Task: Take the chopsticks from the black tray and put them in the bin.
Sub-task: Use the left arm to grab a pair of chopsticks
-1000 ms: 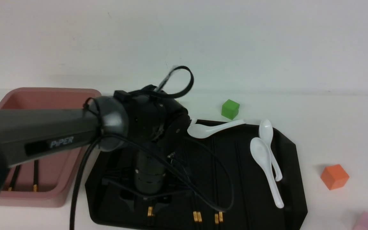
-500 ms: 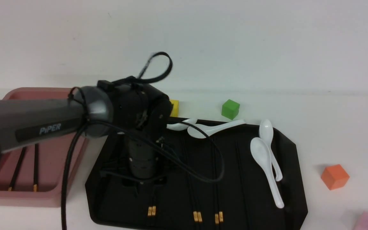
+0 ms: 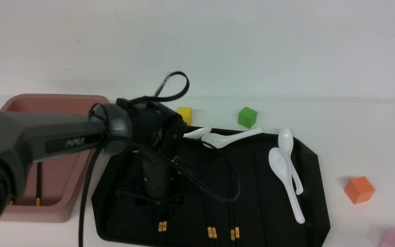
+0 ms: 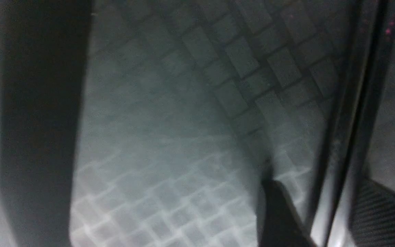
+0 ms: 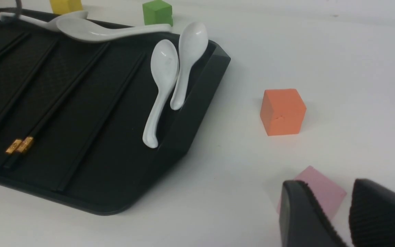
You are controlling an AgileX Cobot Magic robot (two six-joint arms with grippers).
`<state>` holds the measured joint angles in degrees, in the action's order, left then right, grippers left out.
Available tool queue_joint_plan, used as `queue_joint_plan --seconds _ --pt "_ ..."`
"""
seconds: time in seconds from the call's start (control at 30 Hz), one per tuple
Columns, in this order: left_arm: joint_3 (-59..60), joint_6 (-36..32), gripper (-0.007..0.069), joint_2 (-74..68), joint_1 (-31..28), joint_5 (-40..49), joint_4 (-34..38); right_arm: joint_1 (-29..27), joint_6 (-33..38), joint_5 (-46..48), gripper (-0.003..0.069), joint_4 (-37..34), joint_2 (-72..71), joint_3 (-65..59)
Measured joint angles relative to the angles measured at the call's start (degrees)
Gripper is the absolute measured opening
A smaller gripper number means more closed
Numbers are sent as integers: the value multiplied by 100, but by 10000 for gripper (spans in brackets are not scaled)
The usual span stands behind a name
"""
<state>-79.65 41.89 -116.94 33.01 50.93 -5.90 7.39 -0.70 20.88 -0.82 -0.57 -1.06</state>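
At the far left of the counter (image 3: pixel 355 137) stands the pink bin (image 3: pixel 46 214). Two chopsticks (image 3: pixel 38 183) lie on its floor with their gold bands toward the camera. The left arm (image 3: pixel 46 140) passes in front of the bin in the front view and bends down over the left part of the black tray (image 3: pixel 266 212), which sits just beside the bin. The left fingers (image 4: pixel 386 216) point down at the tray floor, spread apart and gripping nothing. A first pair (image 3: pixel 162 226) of chopsticks lies on the tray right under them, its gold bands showing just nearer the camera than the fingers. In the left wrist view these sticks run through the gap, close beside the textured pad and clear of the other finger. Further right, a second pair (image 3: pixel 212 232) and a third pair (image 3: pixel 235 234) lie lengthwise on the tray, apart from the fingers. A yellow cube (image 3: pixel 184 115) and a green cube (image 3: pixel 247 117) sit on the counter behind the tray. Two white spoons rest across the tray's back rim, and two more spoons (image 3: pixel 286 181) lie side by side along its right side. An orange cube (image 3: pixel 358 189) sits well right of the tray. Beyond it, the right fingers (image 5: pixel 382 216) hang just beside a pink cube (image 5: pixel 317 188), a little parted with nothing between them.
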Motion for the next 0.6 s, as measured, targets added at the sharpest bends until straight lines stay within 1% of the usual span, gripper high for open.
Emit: queue_joint_plan --seconds 0.13,0.2,0.23,0.33,0.37,0.5,0.6 --pt "-55 -28 311 -75 0 15 1 0 5 0 240 0 0 0" --pt "-83 -28 274 -105 0 22 26 0 5 0 240 0 0 0" --pt "-83 -28 268 -105 0 22 27 0 5 0 240 0 0 0" --pt "-109 -35 125 -124 5 16 121 0 5 0 240 0 0 0" --pt "-109 -35 105 -113 5 21 133 0 5 0 240 0 0 0" --pt "-64 -35 115 10 5 24 250 0 16 0 240 0 0 0" --pt "1 -35 115 403 1 232 388 0 16 0 240 0 0 0"
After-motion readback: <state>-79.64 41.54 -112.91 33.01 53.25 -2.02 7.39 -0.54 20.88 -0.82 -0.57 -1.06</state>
